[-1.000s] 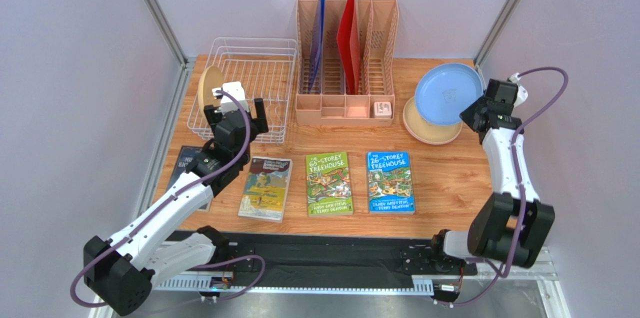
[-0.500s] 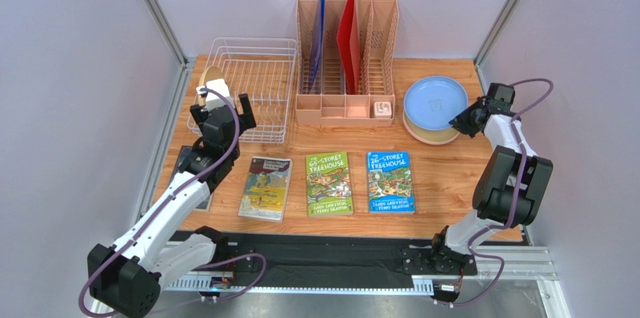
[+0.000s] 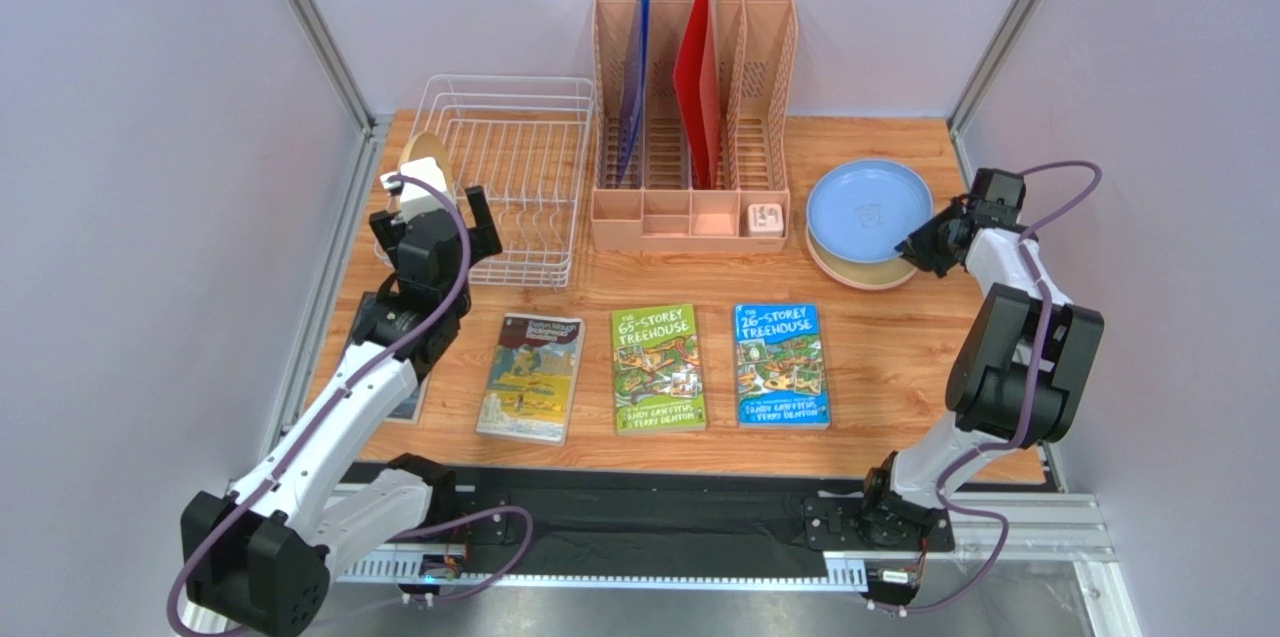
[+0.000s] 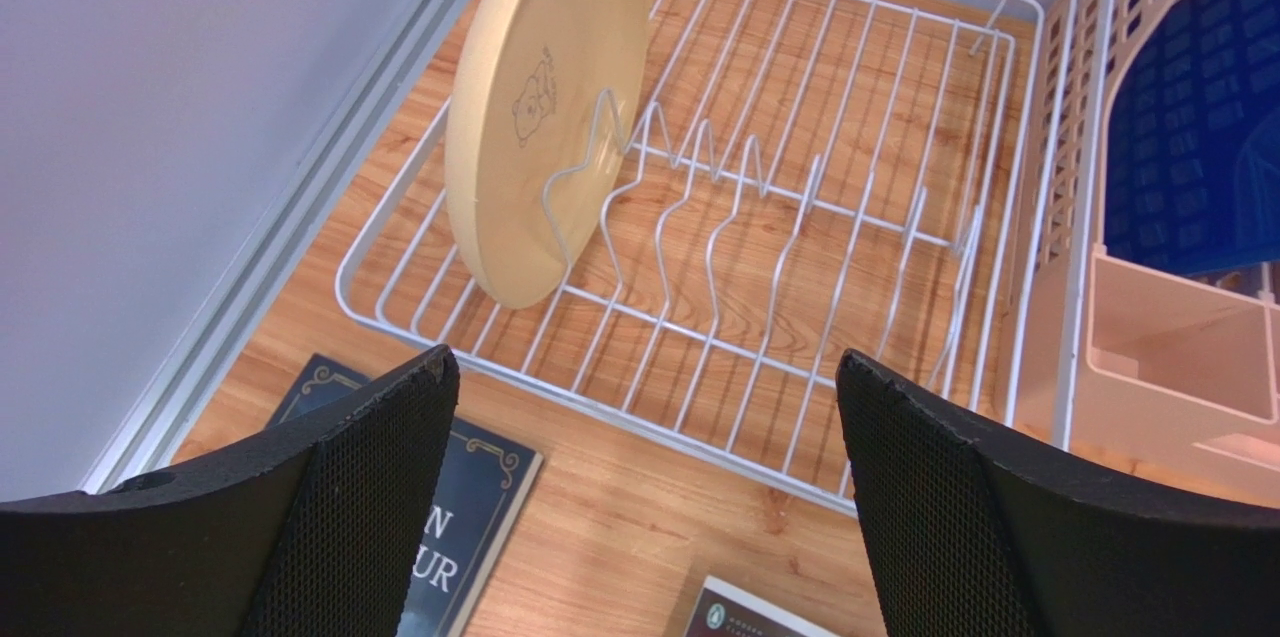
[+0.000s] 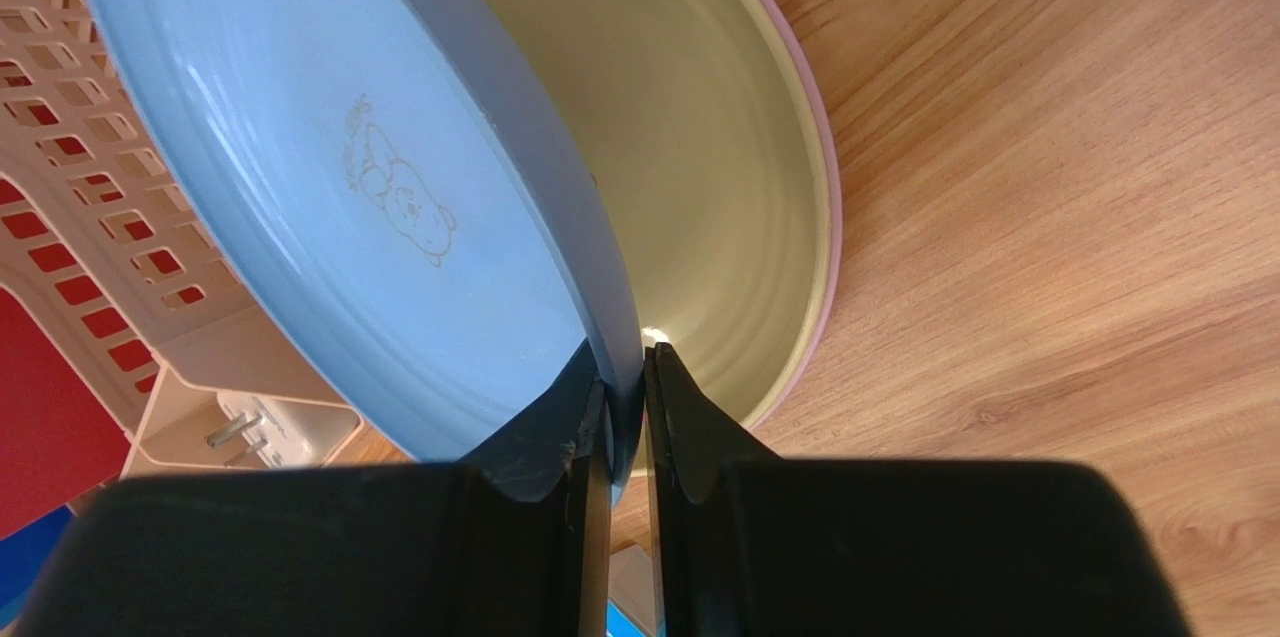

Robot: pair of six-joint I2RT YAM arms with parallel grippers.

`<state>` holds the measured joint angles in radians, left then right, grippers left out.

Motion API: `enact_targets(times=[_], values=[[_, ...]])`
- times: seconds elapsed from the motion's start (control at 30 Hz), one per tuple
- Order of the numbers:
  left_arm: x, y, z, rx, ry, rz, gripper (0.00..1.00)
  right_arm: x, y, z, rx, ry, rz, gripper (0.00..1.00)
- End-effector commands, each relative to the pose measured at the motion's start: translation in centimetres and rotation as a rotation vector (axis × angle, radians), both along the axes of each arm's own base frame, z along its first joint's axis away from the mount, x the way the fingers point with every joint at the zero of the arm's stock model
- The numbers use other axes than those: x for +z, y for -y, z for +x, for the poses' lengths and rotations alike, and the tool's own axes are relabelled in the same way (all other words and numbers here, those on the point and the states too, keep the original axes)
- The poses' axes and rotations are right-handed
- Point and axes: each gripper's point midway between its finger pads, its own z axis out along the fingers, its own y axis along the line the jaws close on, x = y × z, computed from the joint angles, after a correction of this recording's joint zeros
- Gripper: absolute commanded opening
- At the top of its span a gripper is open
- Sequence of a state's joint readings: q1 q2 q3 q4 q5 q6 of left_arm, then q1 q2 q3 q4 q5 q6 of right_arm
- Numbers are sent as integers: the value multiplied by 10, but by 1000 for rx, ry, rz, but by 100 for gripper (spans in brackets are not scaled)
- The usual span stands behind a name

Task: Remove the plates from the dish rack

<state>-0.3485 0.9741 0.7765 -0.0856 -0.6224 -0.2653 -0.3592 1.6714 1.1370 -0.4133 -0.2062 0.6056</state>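
One tan plate [image 4: 549,112] racked (L gripper [image 4: 643,375] agape); R gripper [image 5: 624,375] pinches blue plate [image 5: 331,142].

Walls [image 3: 135,142]: plain pale lilac panels on three sides.
Corner posts [image 3: 311,22]: slanting grey metal.
Bench [image 3: 894,352]: warm wood-grain top.
Light: even, soft shadows.

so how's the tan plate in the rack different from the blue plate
Tan plate stands on edge between the rack wires; blue plate lies face up on other plates. Tan plate is untouched, the open left gripper short of it; blue plate's rim sits between the fingers of the right gripper. Both are round, with a small stamped figure.
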Motion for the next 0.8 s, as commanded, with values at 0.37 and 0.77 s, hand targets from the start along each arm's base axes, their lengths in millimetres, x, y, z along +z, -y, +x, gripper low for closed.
enact_targets(times=[0.37, 0.77], values=[[8, -9, 11, 22, 23, -44, 100, 11, 1, -6, -5, 25, -18, 48], [11, -40, 31, 102, 20, -63, 100, 68, -3, -26, 26, 90, -145, 65]])
